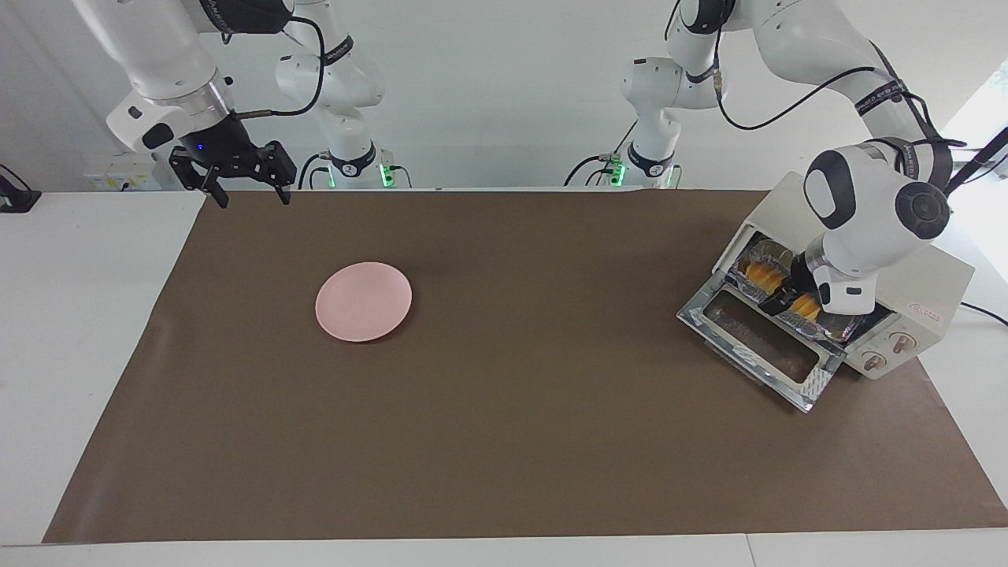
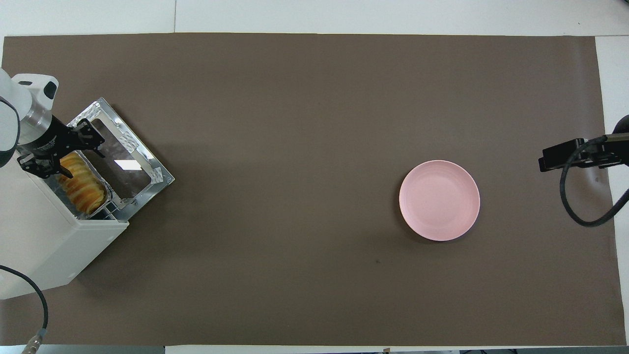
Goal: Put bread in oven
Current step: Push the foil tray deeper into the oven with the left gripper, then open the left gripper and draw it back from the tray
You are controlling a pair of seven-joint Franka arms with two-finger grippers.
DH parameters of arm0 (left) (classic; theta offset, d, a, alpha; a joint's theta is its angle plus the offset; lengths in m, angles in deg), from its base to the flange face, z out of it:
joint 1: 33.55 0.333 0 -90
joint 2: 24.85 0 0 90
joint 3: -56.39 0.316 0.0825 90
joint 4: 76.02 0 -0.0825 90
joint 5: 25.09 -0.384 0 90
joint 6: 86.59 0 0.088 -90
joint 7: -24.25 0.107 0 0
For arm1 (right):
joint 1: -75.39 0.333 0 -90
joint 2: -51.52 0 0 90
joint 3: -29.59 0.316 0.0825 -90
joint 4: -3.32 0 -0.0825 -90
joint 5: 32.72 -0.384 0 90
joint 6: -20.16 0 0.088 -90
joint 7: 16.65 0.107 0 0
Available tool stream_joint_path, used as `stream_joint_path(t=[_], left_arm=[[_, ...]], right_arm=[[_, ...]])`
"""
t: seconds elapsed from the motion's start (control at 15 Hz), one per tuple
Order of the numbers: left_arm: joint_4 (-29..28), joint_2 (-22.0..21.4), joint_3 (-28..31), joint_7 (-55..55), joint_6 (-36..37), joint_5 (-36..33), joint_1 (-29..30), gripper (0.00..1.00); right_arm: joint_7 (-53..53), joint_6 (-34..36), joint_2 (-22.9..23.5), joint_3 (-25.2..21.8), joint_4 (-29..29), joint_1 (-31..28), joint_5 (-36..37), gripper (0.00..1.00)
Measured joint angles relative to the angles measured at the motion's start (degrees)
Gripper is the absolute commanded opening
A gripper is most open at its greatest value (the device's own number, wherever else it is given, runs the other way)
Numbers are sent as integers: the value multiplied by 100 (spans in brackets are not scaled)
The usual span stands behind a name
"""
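One plate (image 1: 363, 302) mid-mat, 3 o'clock of oven (image 1: 929, 283); one bread (image 1: 805, 304) inside. Left gripper (image 1: 787, 295) in oven mouth, grip unclear; right gripper (image 1: 246, 189) spread, waiting

A round pink plate (image 1: 364, 302) lies on the brown mat (image 1: 512, 441) that covers my white tabletop (image 1: 79, 315), toward my right arm's end.

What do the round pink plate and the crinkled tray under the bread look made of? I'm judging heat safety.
Round pink plate: probably matte plastic or melamine, evenly coloured with no glare. Crinkled tray in the cream-white oven: likely thin aluminium foil, silvery, wrinkled and reflective.
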Motion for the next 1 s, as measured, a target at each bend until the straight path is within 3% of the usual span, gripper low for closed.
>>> stream_joint_path(t=[0.67,1.0], left_arm=[[291,-26,-8,12,-1,-6,-300,100],[669,-308,-14,458,2,-6,-389,100]], right_arm=[[0,0,0,0,0,0,0,100],[0,0,0,0,0,0,0,100]])
